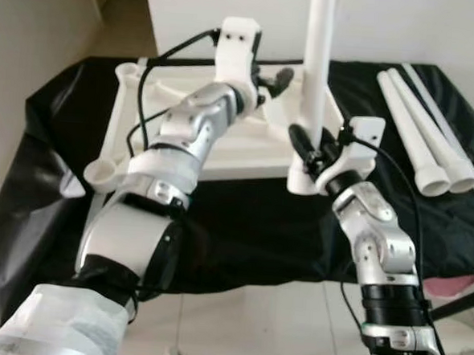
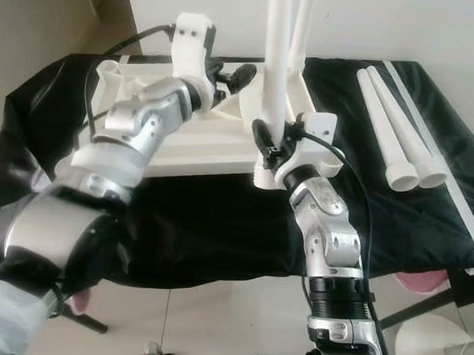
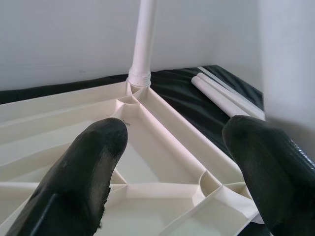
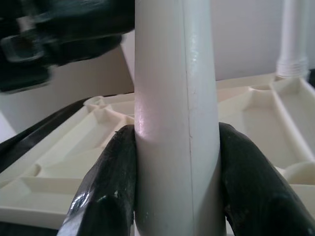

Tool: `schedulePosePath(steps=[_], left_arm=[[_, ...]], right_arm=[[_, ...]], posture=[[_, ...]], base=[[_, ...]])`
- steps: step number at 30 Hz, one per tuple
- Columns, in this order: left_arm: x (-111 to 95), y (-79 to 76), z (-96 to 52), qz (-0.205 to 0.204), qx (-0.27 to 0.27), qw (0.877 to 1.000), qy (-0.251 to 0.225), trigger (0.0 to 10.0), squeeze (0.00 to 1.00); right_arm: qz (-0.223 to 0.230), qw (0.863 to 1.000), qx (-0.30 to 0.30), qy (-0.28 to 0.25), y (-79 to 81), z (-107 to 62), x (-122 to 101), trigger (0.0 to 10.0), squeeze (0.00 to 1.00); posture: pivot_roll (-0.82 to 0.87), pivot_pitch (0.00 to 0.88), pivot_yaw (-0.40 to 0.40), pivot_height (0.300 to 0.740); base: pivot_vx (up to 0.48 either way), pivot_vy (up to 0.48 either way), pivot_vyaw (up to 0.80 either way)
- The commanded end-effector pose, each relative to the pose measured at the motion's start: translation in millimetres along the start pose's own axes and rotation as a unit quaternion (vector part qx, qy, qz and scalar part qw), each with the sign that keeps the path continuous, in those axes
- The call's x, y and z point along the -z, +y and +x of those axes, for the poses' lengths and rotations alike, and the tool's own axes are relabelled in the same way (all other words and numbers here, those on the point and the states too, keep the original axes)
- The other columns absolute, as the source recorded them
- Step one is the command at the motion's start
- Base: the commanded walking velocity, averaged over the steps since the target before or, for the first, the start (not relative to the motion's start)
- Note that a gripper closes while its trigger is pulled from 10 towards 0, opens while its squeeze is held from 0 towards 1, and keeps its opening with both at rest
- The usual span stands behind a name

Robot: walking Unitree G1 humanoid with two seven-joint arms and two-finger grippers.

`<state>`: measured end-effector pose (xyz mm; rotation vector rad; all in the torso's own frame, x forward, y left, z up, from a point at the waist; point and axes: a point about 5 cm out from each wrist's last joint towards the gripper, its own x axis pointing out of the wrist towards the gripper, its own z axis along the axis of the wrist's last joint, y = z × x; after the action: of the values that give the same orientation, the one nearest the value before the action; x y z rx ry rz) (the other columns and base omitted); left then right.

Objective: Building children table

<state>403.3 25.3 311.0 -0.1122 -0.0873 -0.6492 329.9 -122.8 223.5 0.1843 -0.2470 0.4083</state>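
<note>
The cream tabletop (image 1: 222,164) lies upside down on a black-covered table. A white leg (image 1: 317,54) hangs upright in the air, and my right gripper (image 1: 313,146) is shut on it low down. In the right wrist view both fingers (image 4: 106,182) press the leg (image 4: 174,98). A second leg (image 2: 304,29) stands upright in the far right corner. Over the tabletop's middle hovers my left gripper (image 1: 275,79), open and holding nothing, its fingers (image 3: 93,162) wide apart above the ribbed underside (image 3: 162,142).
Two loose white legs (image 1: 421,132) lie side by side on the black cloth (image 1: 242,226) at the right, with a long white strip (image 1: 453,126) beside them. An open corner socket (image 1: 100,173) sits at the tabletop's near left. A white wall stands behind the table.
</note>
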Motion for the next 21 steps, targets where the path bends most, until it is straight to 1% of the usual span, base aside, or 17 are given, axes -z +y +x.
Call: schedulePosePath(steps=[1,6,8,11,12,13,16,19,21], left_arm=[[-11,-14.5,5.8,0.012,0.062,0.998,-0.017,10.0,0.0],[-19,-20.9,9.5,0.011,0.073,0.997,-0.026,10.0,0.0],[-24,-24.8,10.4,-0.009,0.089,0.995,-0.036,10.0,0.0],[-27,-27.3,10.8,-0.018,0.1,0.994,-0.039,10.0,0.0],[-32,-31.9,11.2,-0.023,0.116,0.992,-0.046,10.0,0.0],[-32,-31.9,11.2,-0.023,0.116,0.992,-0.046,10.0,0.0],[-36,-35.3,11.8,-0.031,0.128,0.99,-0.05,10.0,0.0],[-37,-46.9,12.4,-0.06,0.165,0.983,-0.049,10.0,0.0],[-37,-53.2,12.0,-0.072,0.184,0.979,-0.05,10.0,0.0]], right_arm=[[-0.001,1.0,-0.022,-0.012,6.8,2.0,-1,10.0,0.0],[0.003,0.999,-0.034,-0.01,10.7,2.5,2,10.0,0.0],[0.004,0.999,-0.041,-0.003,12.7,1.9,6,10.0,0.0],[0.007,0.999,-0.042,0.0,13.2,1.7,7,10.0,0.0],[0.011,0.999,-0.039,0.008,12.9,1.9,11,10.0,0.0],[0.011,0.999,-0.039,0.008,12.9,1.9,11,10.0,0.0],[0.01,0.999,-0.031,0.015,11.8,2.8,15,10.0,0.0],[0.011,1.0,0.005,0.022,4.8,6.6,19,10.0,0.0],[0.014,0.999,0.018,0.024,1.7,8.7,20,10.0,0.0]], posture=[[-0.05,0.058,0.002,0.74],[-0.05,0.057,0.004,0.74],[-0.05,0.057,0.007,0.74],[-0.05,0.057,0.008,0.74],[-0.05,0.056,0.01,0.74],[-0.05,0.056,0.01,0.74],[-0.05,0.054,0.012,0.74],[-0.05,0.048,0.015,0.74],[-0.05,0.045,0.016,0.74]], base=[[0.0,0.0,0.0],[0.0,0.0,0.0],[0.0,0.0,0.0],[0.0,0.0,0.0],[0.0,0.0,0.0],[0.0,0.0,0.0],[0.0,0.0,0.0],[0.0,0.0,0.0],[0.0,0.0,0.0]])
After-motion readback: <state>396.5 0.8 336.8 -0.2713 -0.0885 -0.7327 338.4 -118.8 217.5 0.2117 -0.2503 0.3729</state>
